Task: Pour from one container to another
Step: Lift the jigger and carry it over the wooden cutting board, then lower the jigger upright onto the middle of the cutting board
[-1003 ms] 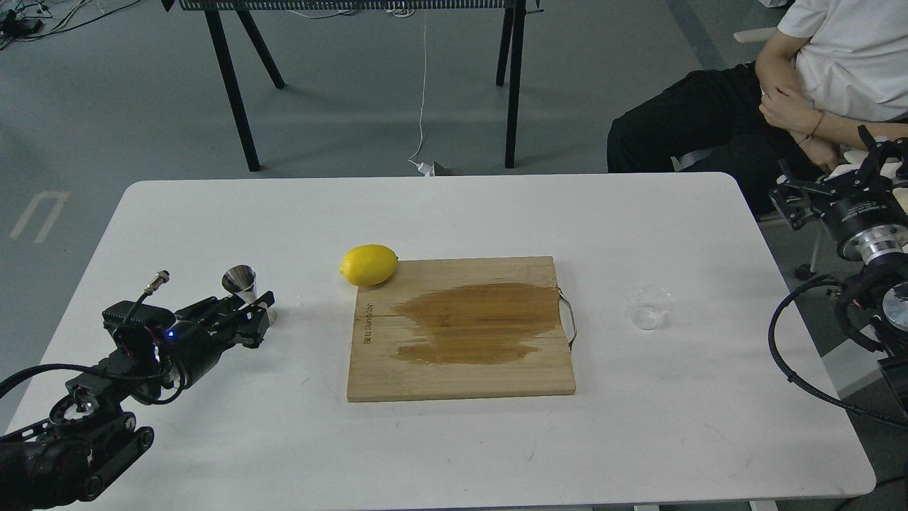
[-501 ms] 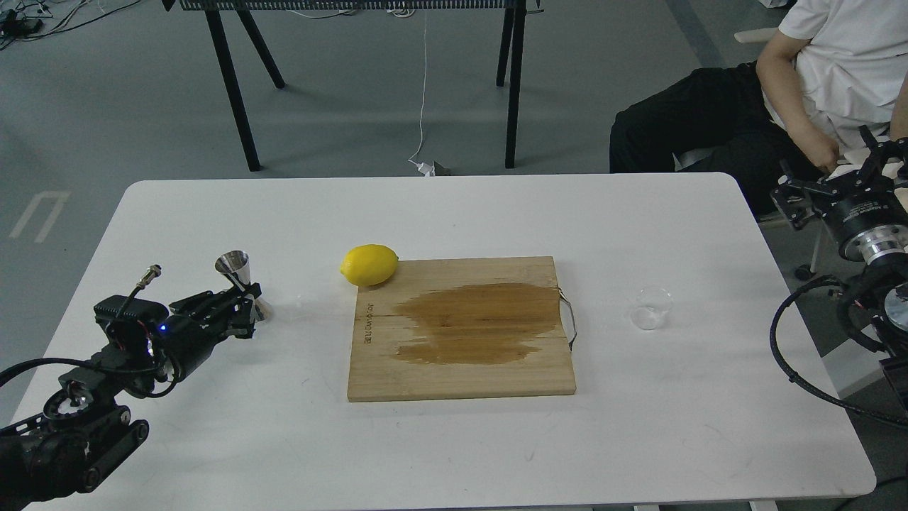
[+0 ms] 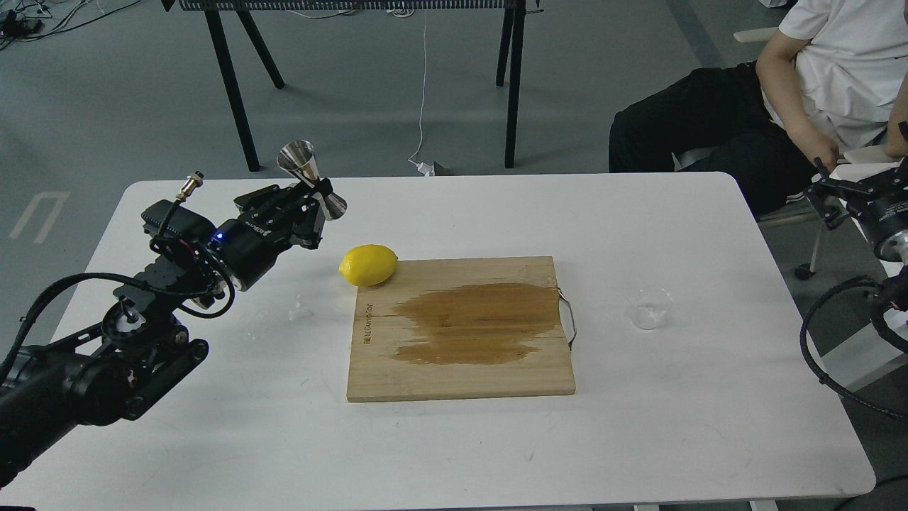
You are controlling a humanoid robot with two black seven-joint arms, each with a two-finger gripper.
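Across most of the view spreads the white surface [image 3: 213,440], rounded at its corners, with grey floor beyond it. Near its middle lies a wooden cutting board [image 3: 461,330] with a large dark wet patch [image 3: 475,323] over its centre and a thin metal handle [image 3: 569,321] on its right edge. Beyond the far right corner a person [image 3: 780,99] in a white shirt and dark trousers sits. My left arm [image 3: 142,312] comes in from the lower left and reaches up over the left part of the surface. A yellow lemon [image 3: 368,265] rests just at the board's far left corner, touching its edge.

My left gripper [image 3: 312,206] is closed on the narrow waist of the steel jigger [image 3: 310,179], which it holds in the air, clear of the surface and tilted, one cone up and to the left, the other down and to the right. The clear cup [image 3: 651,307] stands upright on the surface to the right of the board, near the handle but apart from it, and well apart from the jigger. My right gripper [image 3: 851,188] sits off the right edge of the surface, near the person; its fingers stand wide open. A few small clear drops [image 3: 299,309] lie on the surface between my left arm and the board.
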